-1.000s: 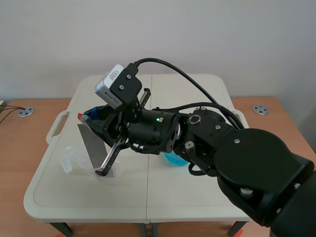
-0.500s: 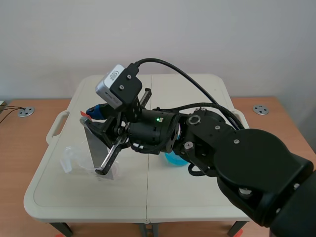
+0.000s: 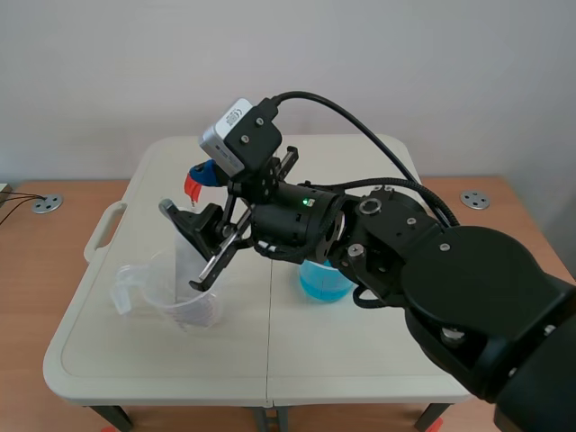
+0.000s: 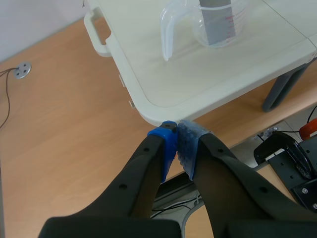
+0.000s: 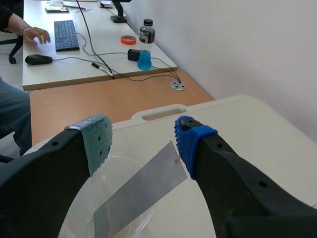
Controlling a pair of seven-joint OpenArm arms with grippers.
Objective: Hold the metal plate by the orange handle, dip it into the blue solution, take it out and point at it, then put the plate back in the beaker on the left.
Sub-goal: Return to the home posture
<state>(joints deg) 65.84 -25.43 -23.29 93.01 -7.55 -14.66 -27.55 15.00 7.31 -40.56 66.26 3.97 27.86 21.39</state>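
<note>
While the right gripper is spread open over it, the metal plate is seen leaning in the left beaker, long axis slanting toward the blue pad; the left gripper is shut, well apart.

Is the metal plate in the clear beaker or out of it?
In: the metal plate stands leaning inside the clear beaker.

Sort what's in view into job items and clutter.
For the job: flat grey metal plate, clear plastic beaker holding it, beaker of blue solution, right gripper with jaws open.
Lying about: black keyboard, black mouse, orange tape roll, dark bottle.
</note>
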